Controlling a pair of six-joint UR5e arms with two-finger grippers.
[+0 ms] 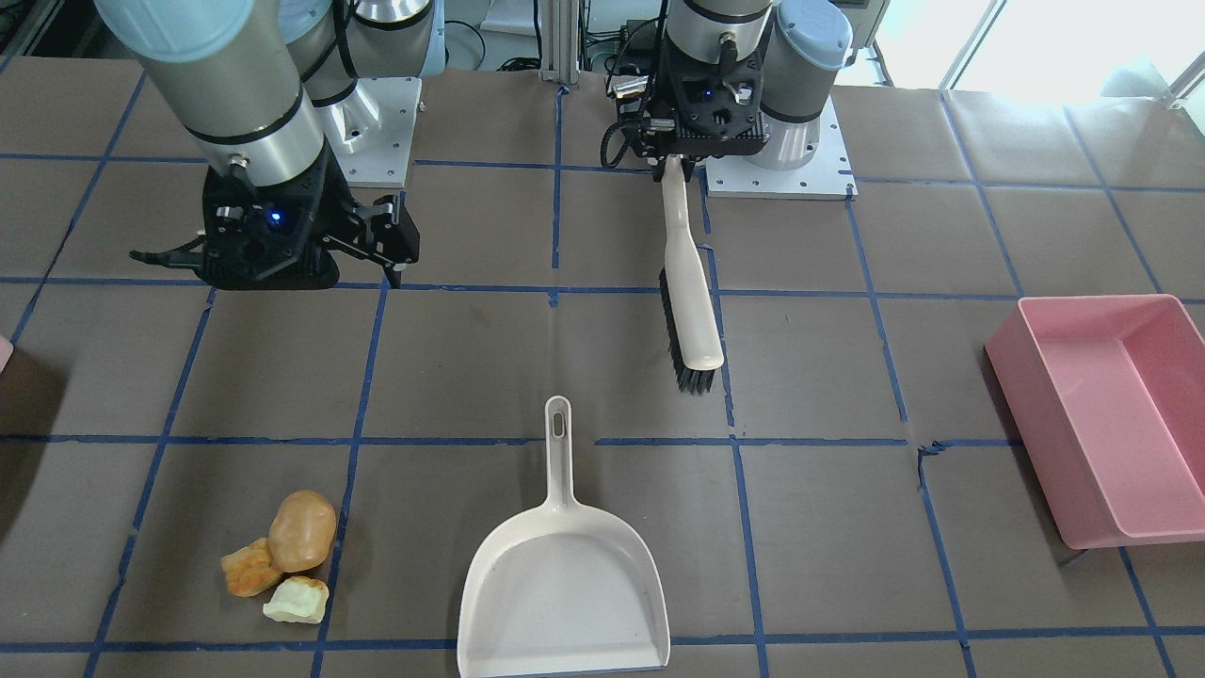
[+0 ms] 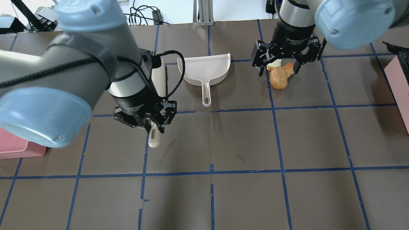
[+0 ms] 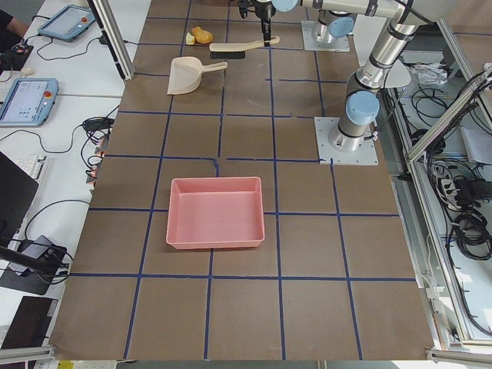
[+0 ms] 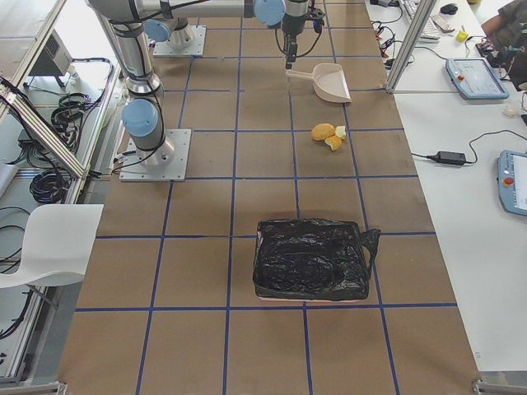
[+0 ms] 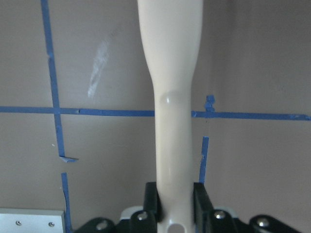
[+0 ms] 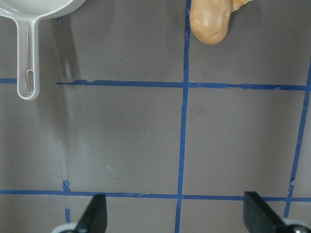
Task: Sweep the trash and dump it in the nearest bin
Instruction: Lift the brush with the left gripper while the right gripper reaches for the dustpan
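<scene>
Seen from behind the robot, the table (image 1: 471,358) is a brown sheet crossed by blue tape lines, and its near half offers broad open room. The trash lies on the far right part, a short way in from the far edge. It is a tan potato-like piece (image 1: 302,530) with an orange piece (image 1: 249,570) and a pale green piece (image 1: 297,600) touching it. To its left, across a bare strip of table, the white dustpan (image 1: 565,584) lies flat. Its mouth faces the far edge and its handle points back toward the robot, and all the trash is outside it. Further left, just beside that handle, the brush (image 1: 692,311) reaches away from the robot with its black bristles at the far end. The left gripper (image 1: 680,165) pinches the near end of the brush's handle; whether the bristles touch the table cannot be told. The right gripper (image 6: 174,195) hangs above the table on the robot's side of the trash, its fingers spread wide and gripping nothing. The bin (image 2: 401,86) stands at the table's right end, well apart from the trash, and is lined with a black bag (image 4: 309,259). A pink tray (image 1: 1036,443) sits toward the left end, its pink floor in plain view.
</scene>
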